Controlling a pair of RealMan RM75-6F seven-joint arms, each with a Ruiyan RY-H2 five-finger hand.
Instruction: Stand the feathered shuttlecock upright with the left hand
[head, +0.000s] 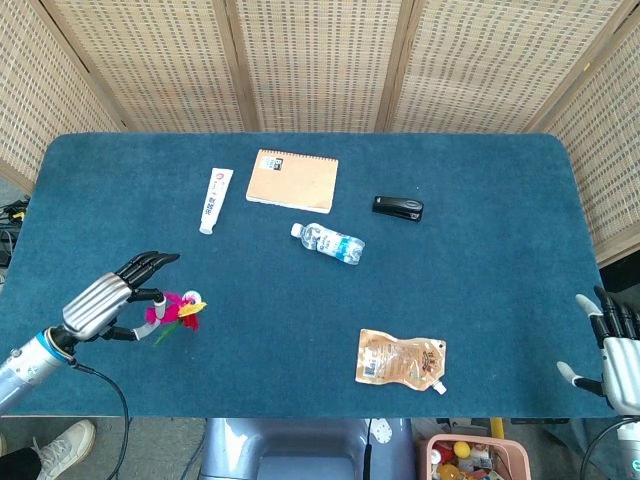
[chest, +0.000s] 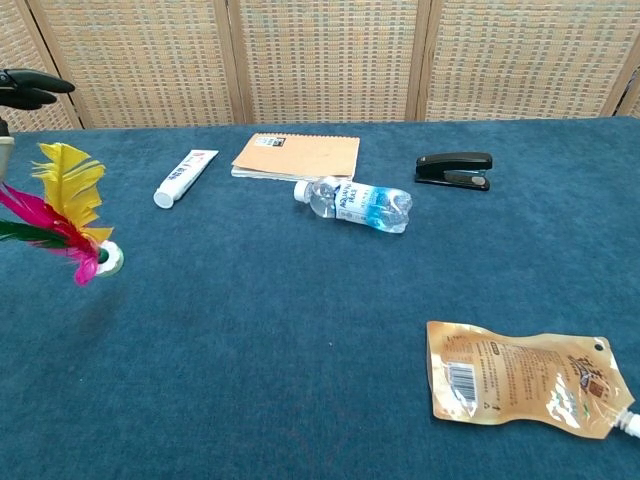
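Note:
The feathered shuttlecock (head: 176, 311) has pink, yellow and green feathers and a white base. It is held in the air over the table's front left, with the feathers leaning toward my left hand (head: 103, 300). In the chest view the shuttlecock (chest: 72, 215) has its base in the air above the cloth and its yellow feather pointing up. My left hand's index finger is bent toward the thumb; the other fingers (chest: 30, 84) are stretched out together, above and left of the feathers. The thumb grips the pink feathers against the index finger. My right hand (head: 612, 345) hangs with fingers spread, holding nothing, off the table's front right corner.
Further back on the blue table (head: 480, 270) lie a toothpaste tube (head: 214, 199), a tan notebook (head: 293, 180), a water bottle (head: 329, 243) and a black stapler (head: 398, 208). A brown pouch (head: 400, 361) lies near the front edge. Wicker screens stand behind.

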